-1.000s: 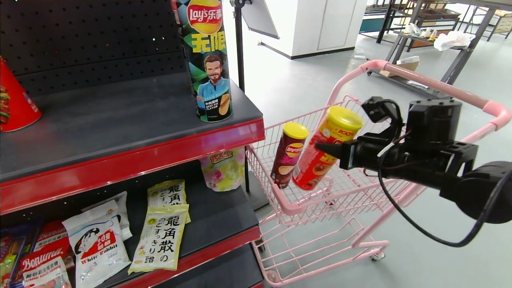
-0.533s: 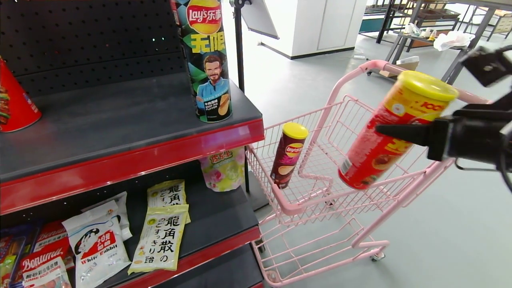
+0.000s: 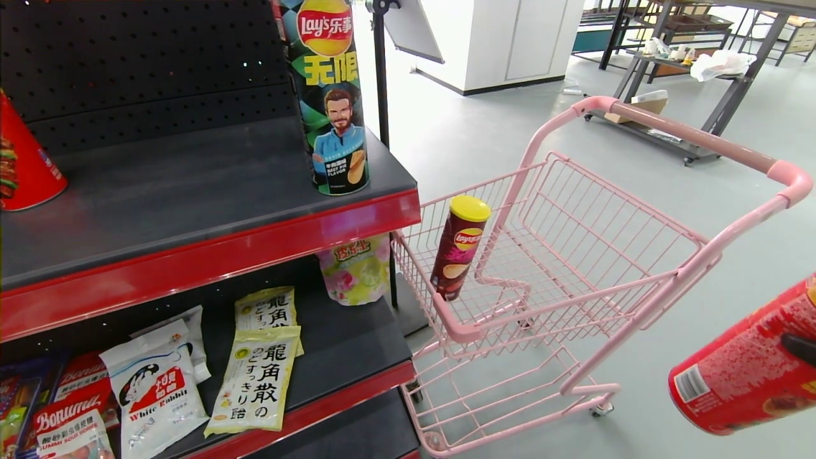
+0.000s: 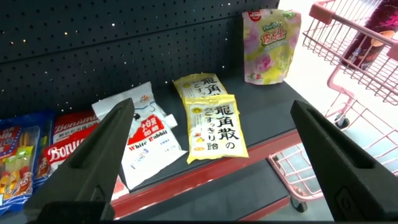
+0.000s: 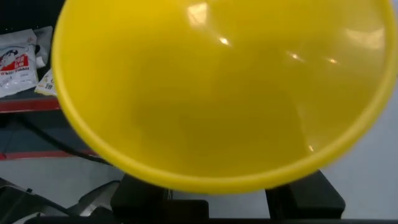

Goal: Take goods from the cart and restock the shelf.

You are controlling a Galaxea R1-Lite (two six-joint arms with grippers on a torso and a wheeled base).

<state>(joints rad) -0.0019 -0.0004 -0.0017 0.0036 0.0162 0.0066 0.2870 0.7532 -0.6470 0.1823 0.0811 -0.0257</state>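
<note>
Now the red can (image 3: 743, 373) hangs tilted at 4 o'clock in the head view, outside the pink cart (image 3: 449, 322), the right gripper (image 3: 797, 354) clamped on it. Better, I judge, to bring it upright first, then swing toward 10 o'clock and set it on the dark upper shelf (image 3: 191, 185), well apart from the tall can (image 3: 331, 127) so nothing topples. The left gripper (image 4: 211, 106) hangs spread wide, facing the lower shelf's bags (image 4: 214, 127).
</note>
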